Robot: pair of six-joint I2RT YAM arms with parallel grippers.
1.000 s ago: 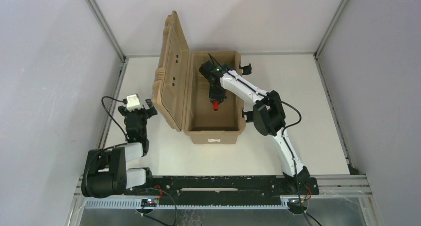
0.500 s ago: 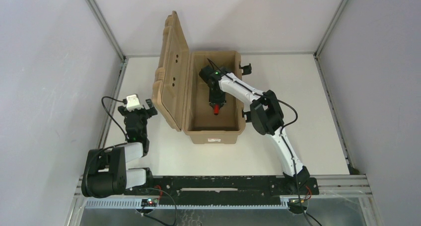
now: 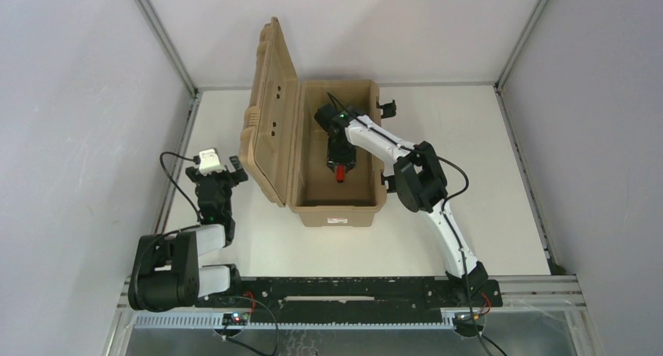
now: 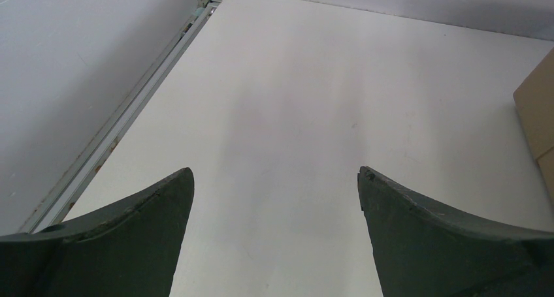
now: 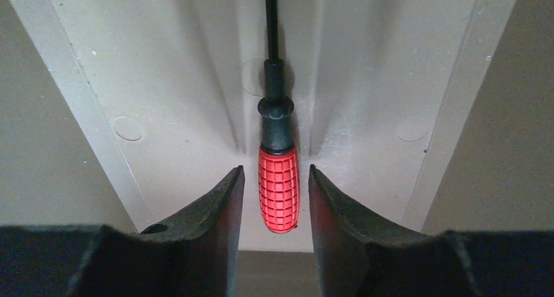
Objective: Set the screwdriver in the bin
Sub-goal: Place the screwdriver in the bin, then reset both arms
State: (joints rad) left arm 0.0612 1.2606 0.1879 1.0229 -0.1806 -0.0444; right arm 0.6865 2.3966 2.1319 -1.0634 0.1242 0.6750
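The tan bin [image 3: 336,213] stands open mid-table, its ribbed lid [image 3: 270,113] raised on the left. The screwdriver [image 3: 340,176] lies on the bin's floor [image 5: 163,81]. In the right wrist view its red handle [image 5: 278,187] points toward the camera and its dark shaft runs away. My right gripper [image 5: 275,171] is down inside the bin [image 3: 340,167]. Its jaws stand slightly apart on either side of the handle, with a gap showing on both sides. My left gripper [image 3: 218,170] is open and empty over bare table left of the bin [image 4: 274,173].
The bin's walls close in on both sides of my right gripper. Black latches [image 3: 385,106] stick out on the bin's right side. A metal frame rail [image 4: 130,108] runs along the table's left edge. The lid's tan edge [image 4: 539,114] shows right of my left gripper.
My right gripper has sunk a little deeper into the bin with the screwdriver, and the red handle now lies lower toward the bin's front. The left arm has not moved.
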